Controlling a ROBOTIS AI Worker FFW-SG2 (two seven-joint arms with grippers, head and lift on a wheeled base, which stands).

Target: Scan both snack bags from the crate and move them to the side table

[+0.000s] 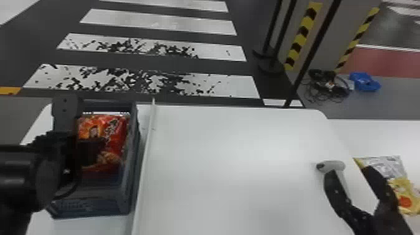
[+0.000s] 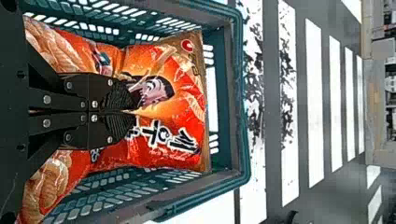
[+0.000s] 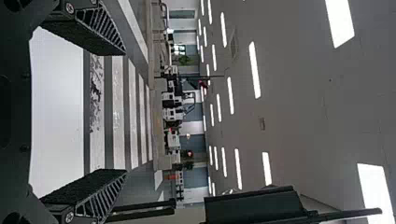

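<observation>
wide passage between crate point(image 1: 133, 150) and scanner point(image 1: 337, 164), crate walls around red snack bag point(image 1: 114, 134)

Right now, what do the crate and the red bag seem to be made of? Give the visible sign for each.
Crate: most likely moulded plastic with a low sheen; its rounded rim and slotted walls suggest this.
Red bag: thin, glossy plastic film, judging by its creases and bright highlights; whether it has a foil lining, I cannot tell.

Red snack bag point(image 1: 115, 134): in the grey crate point(image 1: 93, 206), partly hidden by the left gripper point(image 1: 93, 151).
Right gripper point(image 1: 349, 172): fingers spread.
Scanner point(image 1: 336, 163): on the tabletop point(image 1: 237, 162), by one fingertip.
Yellow snack bag point(image 1: 406, 195): on the side table point(image 1: 378, 137).
</observation>
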